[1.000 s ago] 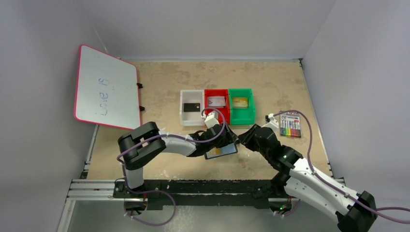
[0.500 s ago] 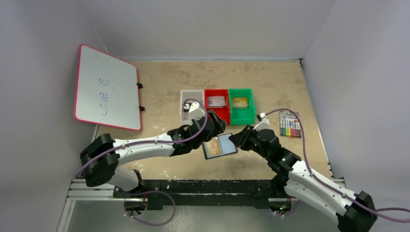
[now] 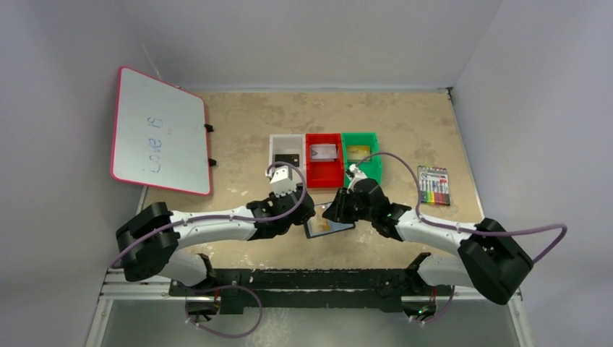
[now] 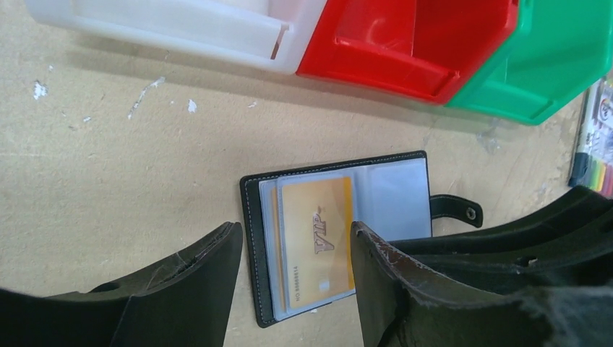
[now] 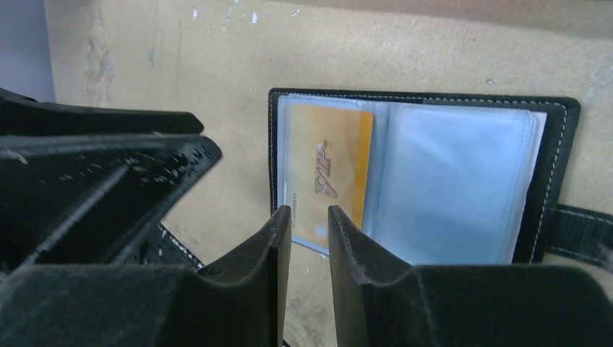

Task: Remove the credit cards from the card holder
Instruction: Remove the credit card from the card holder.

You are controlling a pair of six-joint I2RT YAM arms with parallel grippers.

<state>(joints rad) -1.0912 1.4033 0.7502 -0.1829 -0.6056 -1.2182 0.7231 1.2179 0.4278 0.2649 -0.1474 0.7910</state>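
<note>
Black and scuffed, the right gripper (image 5: 309, 215) has its jaws drawn almost together, with a narrow slit between them and nothing seen in it. Its tips sit at one short edge of the gold card (image 5: 329, 155), and I cannot tell whether they touch it. The left gripper (image 4: 295, 230) hangs over the same card with its jaws well apart, holding nothing. The card lies flat in a clear sleeve of the card holder (image 5: 556, 137), which is spread open on the table (image 4: 108, 181) near the white bin (image 4: 181, 25), red bin (image 4: 376, 65) and green bin (image 4: 549, 87). The top view shows a card in each of these. The main risk, as I judge it, is that nothing pins the holder down. If the right fingers pull at the card, the sleeve's grip on it could drag the whole holder across the table instead of letting the card slide out. The card shows little edge to catch, so the jaws may close on the sleeve plastic as well, or slip off and flick the holder shut. The two grippers also work very close together, and a careless descent by the left one could knock the right.
</note>
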